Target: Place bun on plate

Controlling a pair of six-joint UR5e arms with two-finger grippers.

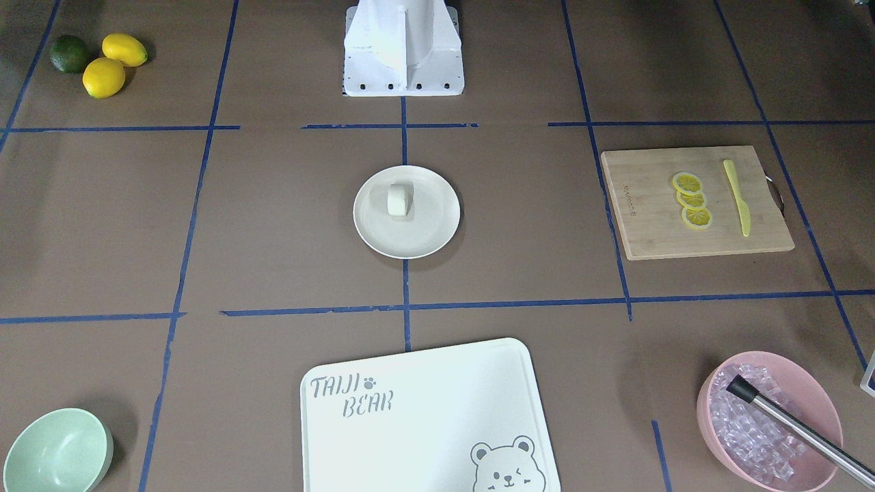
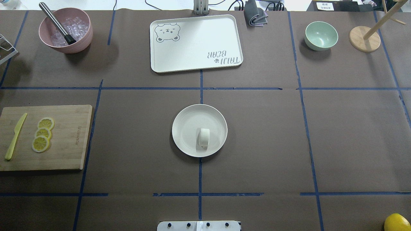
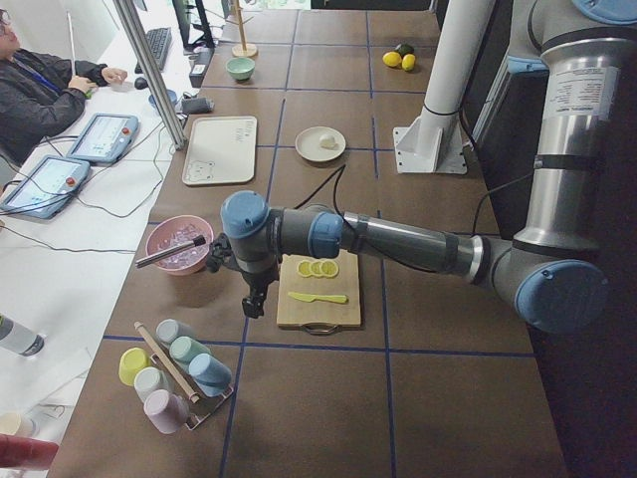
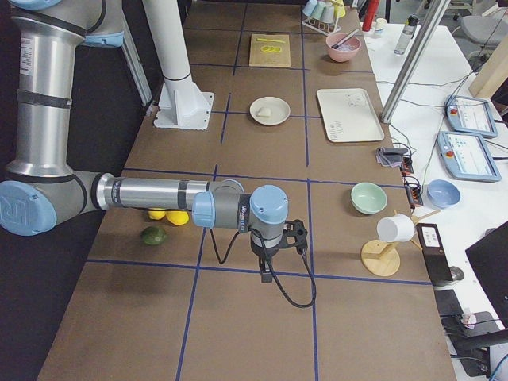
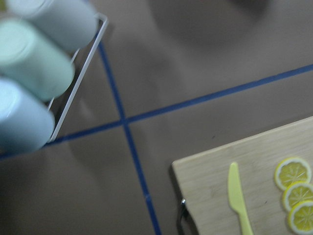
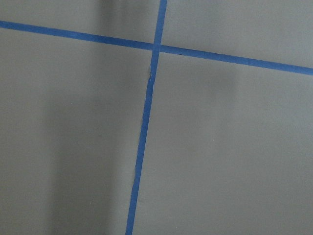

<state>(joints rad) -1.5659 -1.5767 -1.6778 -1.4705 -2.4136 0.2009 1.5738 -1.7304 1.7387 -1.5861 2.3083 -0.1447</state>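
Worktop (image 1: 273, 225): brown covering, divided into squares by blue tape lines.

Plate (image 1: 431, 236): round, cream-white, at the centre of the worktop in front of the white robot base (image 1: 403, 65).

Bun (image 1: 398, 200): small, white, rounded; rests on the plate, a little to the robot's side of its middle; nothing grips it.

Left end effector (image 3: 253, 307): hangs over the worktop just beside the wooden board, between the pink bowl and the cup rack (image 3: 174, 373); well apart from the plate; it is open.

Right end effector (image 4: 265, 274): hangs over bare worktop near a tape line, at the far end from the plate; it is likewise open; its wrist camera shows only tape and brown covering.

Wooden board (image 1: 649, 225): bears three overlapping lemon slices (image 1: 692, 199) and a pale yellow-green knife (image 1: 737, 198) beside them.

Pink bowl (image 1: 711, 410): holds ice cubes; a metal rod with a black tip (image 1: 786, 420) leans in it.

Bear-printed board (image 1: 424, 403): white, rectangular, across from the plate on the operators' side.

Green bowl (image 1: 58, 451): pale, at a corner.

Two lemons (image 1: 113, 63) and a lime (image 1: 70, 53): grouped near the robot's right.
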